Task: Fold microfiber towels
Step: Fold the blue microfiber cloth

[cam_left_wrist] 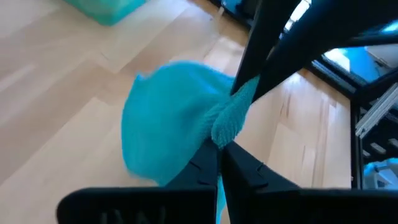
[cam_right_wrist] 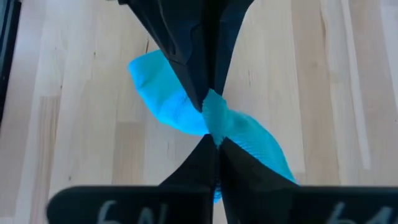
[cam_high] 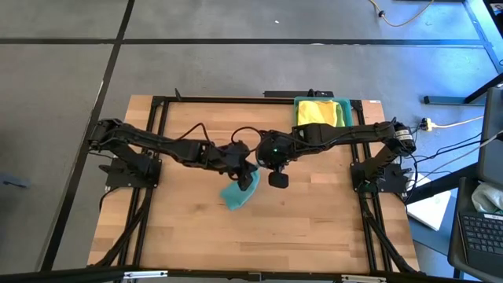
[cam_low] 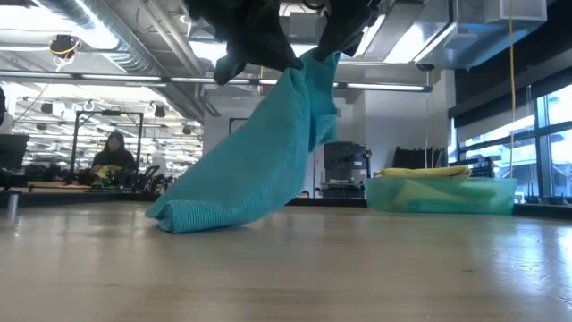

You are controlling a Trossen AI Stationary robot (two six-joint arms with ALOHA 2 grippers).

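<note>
A teal microfiber towel (cam_low: pixel 259 161) hangs bunched from both grippers over the table's middle. Its lower end (cam_low: pixel 183 215) rests on the wood, toward the near left. My left gripper (cam_left_wrist: pixel 221 144) and my right gripper (cam_right_wrist: pixel 214 138) are both shut on its top, tip to tip and close together. In the high view the towel (cam_high: pixel 236 195) shows below and left of the two grippers. Yellow towels (cam_high: pixel 318 112) lie in a teal plastic tray (cam_high: pixel 346 106) at the far right. My left gripper pinches a bunched, gathered bit of the towel's top (cam_left_wrist: pixel 227 124) between its two fingers, coming slanting down from the table's left. Several layers are crumpled there. The towel hangs below, its lower end on the table. My right gripper pinches the same bunched top (cam_right_wrist: pixel 214 115) between its two fingers, slanting steeply down from the table's right, right against the left gripper's fingers (cam_right_wrist: pixel 193 68). The cloth hangs slack below it and spreads toward the table.
The tray (cam_low: pixel 438 195) stands at the table's far right corner. Black frame rails (cam_high: pixel 157 141) run along the table's sides. Bare wood (cam_high: pixel 314 228) lies near and to the right of the towel. A person (cam_low: pixel 113 152) sits in the room far behind.
</note>
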